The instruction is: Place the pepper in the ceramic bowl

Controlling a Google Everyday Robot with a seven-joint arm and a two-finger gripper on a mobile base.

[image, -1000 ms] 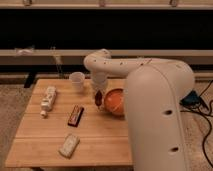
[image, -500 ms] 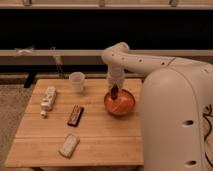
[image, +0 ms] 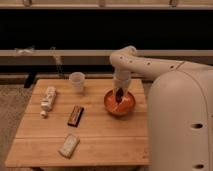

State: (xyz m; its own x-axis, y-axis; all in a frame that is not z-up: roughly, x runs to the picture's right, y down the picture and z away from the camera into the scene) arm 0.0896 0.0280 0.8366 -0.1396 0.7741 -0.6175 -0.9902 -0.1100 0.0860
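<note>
We see a robot body clad in smooth, matt white-grey shells, its bulk filling the right side and lower right corner of the frame as one large rounded casing with two small dark round marks low on its flank. From the upper centre a thick white arm (image: 145,64) of tubular segments runs out, with a rounded elbow cap and faint seams between sections. Its tool (image: 120,93), centre right of the frame, looks pale above and darker at the tip.

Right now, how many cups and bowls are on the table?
2. A small white cup stands near the table's back edge. The ceramic bowl sits right of it, under the gripper releasing the pepper. None looks hidden.
</note>
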